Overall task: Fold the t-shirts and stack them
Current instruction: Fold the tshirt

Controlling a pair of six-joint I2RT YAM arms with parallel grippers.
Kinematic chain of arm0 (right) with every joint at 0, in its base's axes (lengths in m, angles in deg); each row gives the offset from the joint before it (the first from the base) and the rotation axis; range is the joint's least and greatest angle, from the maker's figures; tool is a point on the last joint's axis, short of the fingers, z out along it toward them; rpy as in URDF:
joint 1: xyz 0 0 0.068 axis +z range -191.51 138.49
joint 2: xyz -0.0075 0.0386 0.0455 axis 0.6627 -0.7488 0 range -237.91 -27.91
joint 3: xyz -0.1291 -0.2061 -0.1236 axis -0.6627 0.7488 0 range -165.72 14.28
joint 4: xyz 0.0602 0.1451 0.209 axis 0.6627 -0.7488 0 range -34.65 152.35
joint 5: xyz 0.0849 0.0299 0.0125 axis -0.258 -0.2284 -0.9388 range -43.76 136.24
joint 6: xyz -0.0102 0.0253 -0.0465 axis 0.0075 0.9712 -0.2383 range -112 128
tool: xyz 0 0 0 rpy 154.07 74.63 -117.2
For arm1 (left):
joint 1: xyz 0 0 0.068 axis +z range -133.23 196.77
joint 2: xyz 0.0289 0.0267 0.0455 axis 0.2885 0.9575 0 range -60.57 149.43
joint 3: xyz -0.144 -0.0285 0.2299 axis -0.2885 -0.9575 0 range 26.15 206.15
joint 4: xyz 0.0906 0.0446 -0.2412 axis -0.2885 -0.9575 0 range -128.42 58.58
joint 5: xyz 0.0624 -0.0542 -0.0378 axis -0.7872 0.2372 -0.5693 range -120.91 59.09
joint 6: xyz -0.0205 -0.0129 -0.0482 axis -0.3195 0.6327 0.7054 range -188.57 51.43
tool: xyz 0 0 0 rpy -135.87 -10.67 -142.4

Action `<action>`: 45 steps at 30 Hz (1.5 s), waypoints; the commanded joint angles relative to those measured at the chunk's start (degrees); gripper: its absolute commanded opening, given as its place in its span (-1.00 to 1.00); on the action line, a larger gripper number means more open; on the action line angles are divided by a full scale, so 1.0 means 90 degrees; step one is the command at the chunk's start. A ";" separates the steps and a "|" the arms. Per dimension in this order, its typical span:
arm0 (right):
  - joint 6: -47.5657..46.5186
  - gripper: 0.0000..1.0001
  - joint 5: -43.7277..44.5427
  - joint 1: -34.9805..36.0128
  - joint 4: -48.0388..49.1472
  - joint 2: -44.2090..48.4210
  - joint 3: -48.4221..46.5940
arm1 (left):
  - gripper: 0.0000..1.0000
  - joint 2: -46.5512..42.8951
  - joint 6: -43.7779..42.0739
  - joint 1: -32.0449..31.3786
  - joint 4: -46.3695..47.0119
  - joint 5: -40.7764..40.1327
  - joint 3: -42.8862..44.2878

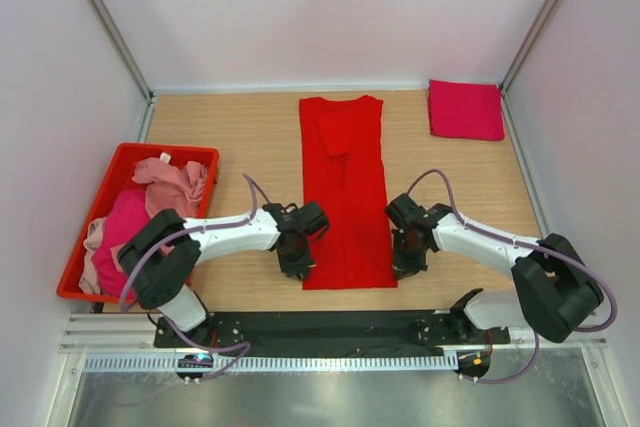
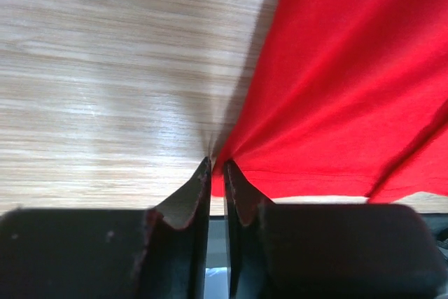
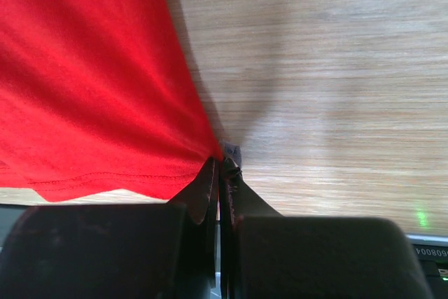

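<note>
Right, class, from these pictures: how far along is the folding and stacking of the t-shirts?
Done: one magenta shirt lies folded at the far right corner. In hand: the red shirt lies narrowed into a long strip, the left claw and right claw each pinching a near hem corner. Left: folding it crosswise, stacking it, then the crumpled shirts in the red bin.

Probably lab test cell: white panel walls, wood table.

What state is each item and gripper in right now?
Red t-shirt: folded into a long strip, near corners pinched.
Crimson t-shirt: folded square, far right corner.
Pink t-shirt: crumpled in bin.
Magenta t-shirt: crumpled in bin.
Left gripper: shut on red t-shirt.
Right gripper: shut on red t-shirt.
</note>
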 commanded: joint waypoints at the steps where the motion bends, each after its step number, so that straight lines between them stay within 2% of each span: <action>1: -0.0160 -0.98 0.0058 0.0000 -0.0175 0.0227 0.0177 | -0.66 -0.0330 0.0139 -0.0026 -0.0040 -0.0048 -0.0107; 3: -0.0179 -0.85 0.0048 -0.0010 -0.0233 0.0305 0.0187 | -0.45 -0.0457 0.0130 -0.0016 -0.0001 -0.0048 -0.0194; 5: -0.0189 -0.65 0.0048 0.0000 -0.0331 0.0364 0.0158 | -0.39 -0.0700 0.0159 -0.0026 -0.0011 -0.0048 -0.0292; 6: -0.0199 -0.48 0.0048 -0.0010 -0.0418 0.0442 0.0129 | -0.30 -0.0769 0.0149 -0.0016 -0.0001 -0.0048 -0.0322; 9: -0.0238 -0.31 0.0058 0.0000 -0.0565 0.0608 0.0002 | -0.17 -0.1023 0.0071 -0.0026 0.0221 0.0175 -0.0400; 15: -0.0257 -0.24 -0.0117 -0.0010 -0.0644 0.0628 -0.0252 | -0.04 -0.0790 -0.0124 -0.0026 0.0546 0.0470 -0.0264; 23: -0.0335 -0.18 -0.0274 -0.0010 -0.0556 0.0501 -0.0428 | -0.02 -0.0194 -0.0124 -0.0104 0.0478 0.0675 -0.0049; 29: -0.0433 -0.10 -0.0401 0.0010 -0.0410 0.0199 -0.0399 | -0.10 0.0138 -0.0095 -0.0143 0.0380 0.0626 0.0098; 32: -0.0453 -0.10 -0.0352 0.0010 -0.0332 0.0072 -0.0292 | -0.22 0.0245 -0.0085 -0.0143 0.0389 0.0636 0.0117; 36: -0.0345 -0.14 -0.0177 0.0010 -0.0176 0.0003 -0.0155 | -0.51 0.0236 -0.0075 -0.0143 0.0292 0.0558 0.0088; 38: -0.0355 -0.18 -0.0079 -0.0010 -0.0136 -0.0074 -0.0106 | -0.57 0.0207 -0.0056 -0.0133 0.0272 0.0509 0.0010; 40: -0.0345 -0.24 -0.0069 -0.0049 -0.0107 -0.0124 -0.0077 | -0.71 0.0216 -0.0036 -0.0133 0.0292 0.0519 -0.0029; 41: -0.0335 -0.35 -0.0088 -0.0049 -0.0049 -0.0134 -0.0057 | -0.76 0.0217 -0.0046 -0.0143 0.0272 0.0519 -0.0058; 42: -0.0287 -0.44 -0.0089 -0.0078 -0.0029 -0.0134 -0.0038 | -0.93 0.0217 -0.0046 -0.0133 0.0272 0.0509 -0.0058; 43: -0.0277 -0.52 -0.0089 -0.0126 -0.0009 -0.0124 0.0011 | -0.99 0.0226 -0.0027 -0.0133 0.0263 0.0499 -0.0078; 44: -0.0267 -0.73 -0.0079 -0.0156 -0.0028 -0.0105 0.0021 | -1.00 0.0226 -0.0017 -0.0133 0.0253 0.0490 -0.0078; 45: -0.0257 -0.84 -0.0059 -0.0175 -0.0067 -0.0066 0.0041 | -0.99 0.0207 -0.0007 -0.0133 0.0233 0.0490 -0.0117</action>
